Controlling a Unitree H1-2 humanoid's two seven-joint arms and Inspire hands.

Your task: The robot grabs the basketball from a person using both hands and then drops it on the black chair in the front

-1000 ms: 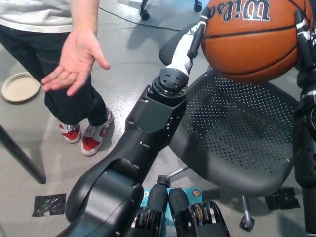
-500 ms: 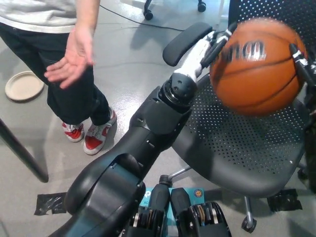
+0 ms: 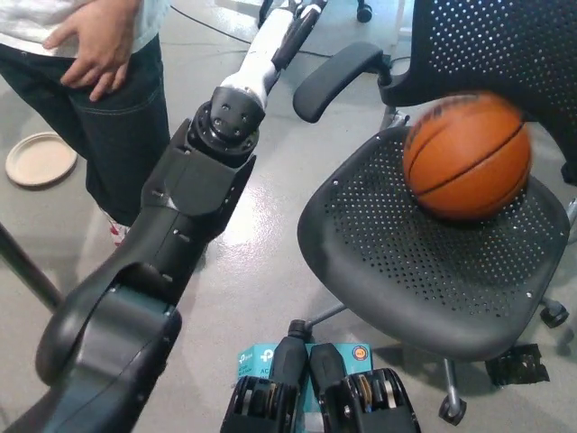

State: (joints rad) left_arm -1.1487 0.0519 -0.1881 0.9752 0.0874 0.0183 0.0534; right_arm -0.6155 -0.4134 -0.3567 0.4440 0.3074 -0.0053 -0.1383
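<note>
Drop step looks done: basketball (image 3: 467, 155) sits free on the black chair (image 3: 397, 271), toward the seat's rear right by the backrest, slightly blurred so maybe rolling. Left hand (image 3: 293, 25) is up at top edge, only partly in frame, can't tell fingers; right hand not visible. Next, imo: just confirm ball settles on the seat, nothing left to grasp.

Orange basketball (image 3: 466, 155) on black chair (image 3: 424, 271)

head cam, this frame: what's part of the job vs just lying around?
Part of the job:
basketball, resting on the seat
black chair
left hand, white, raised at the top edge, off the ball
person who handed it over

Just lying around:
round plate on the floor
black tape patch
blue box
</note>
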